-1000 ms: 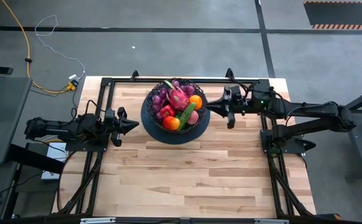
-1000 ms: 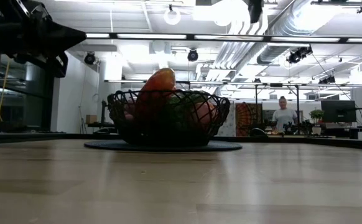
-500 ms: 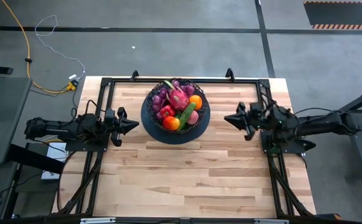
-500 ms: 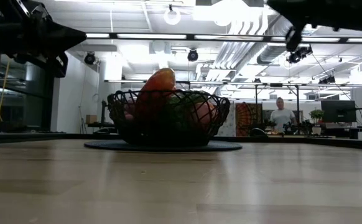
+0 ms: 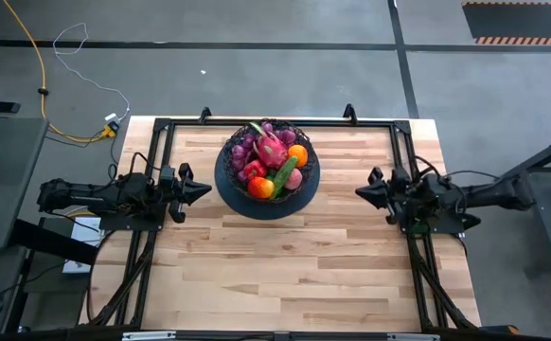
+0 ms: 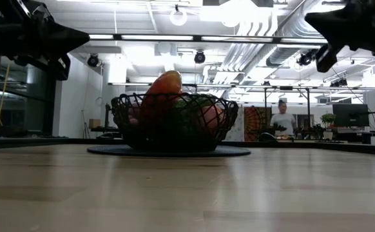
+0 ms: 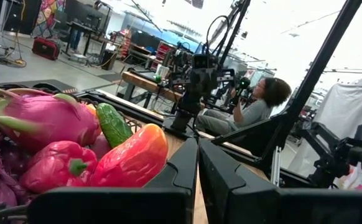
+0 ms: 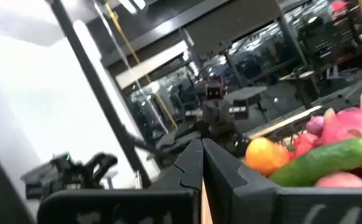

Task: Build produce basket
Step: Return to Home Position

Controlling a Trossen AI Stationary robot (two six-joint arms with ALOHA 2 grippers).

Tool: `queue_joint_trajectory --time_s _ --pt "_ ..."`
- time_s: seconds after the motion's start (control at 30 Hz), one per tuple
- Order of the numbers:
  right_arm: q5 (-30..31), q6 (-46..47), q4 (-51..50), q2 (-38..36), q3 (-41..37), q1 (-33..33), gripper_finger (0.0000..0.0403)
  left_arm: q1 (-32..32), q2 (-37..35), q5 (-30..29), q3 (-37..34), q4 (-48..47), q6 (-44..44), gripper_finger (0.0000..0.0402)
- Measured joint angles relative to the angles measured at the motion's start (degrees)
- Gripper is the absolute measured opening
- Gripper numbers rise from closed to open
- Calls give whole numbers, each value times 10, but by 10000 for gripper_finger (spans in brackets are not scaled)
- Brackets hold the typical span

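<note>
Looking down on the surface (image 5: 285,275), you have one arm along each side edge, both grippers pointing inward at the basket.

Left gripper (image 5: 203,189): 8 o'clock from the basket, just beside the mat edge, not touching it. Your wrist view shows its fingers (image 7: 181,168) pressed together, clenched on nothing.

Right gripper (image 5: 361,192): between 3 and 4 o'clock from the basket, well apart from it. Its fingers (image 8: 190,163) are likewise clenched, with nothing between them.

Basket (image 5: 226,149): toward the far edge of the surface, between the two arms, sitting on a dark round mat (image 5: 221,185). The produce is heaped inside it:
- orange-red fruit (image 5: 261,188) at 6 o'clock; in the low view it rises above the rim
- red pepper (image 5: 255,170) at 8 o'clock
- cucumber (image 5: 284,172) slanting at 4 o'clock
- pink round fruit (image 5: 295,178) just outside the cucumber
- orange (image 5: 298,153) near 3 o'clock
- dragon fruit (image 5: 272,149) about centre, toward 12
- purple onions (image 5: 241,152) along the rim from 9 round past 12

Beyond the surface, the low view shows a person (image 6: 281,119) far back in the room.
</note>
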Motion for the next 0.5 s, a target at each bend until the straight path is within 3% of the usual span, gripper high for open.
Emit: queue_joint_trajectory --time_s 0.3,0.5 --pt "2 -14 -287 -140 1 0 0 0 0 0 0 0 0 5" --pt "5 -57 -298 -136 1 0 0 0 0 0 0 -1 0 5"
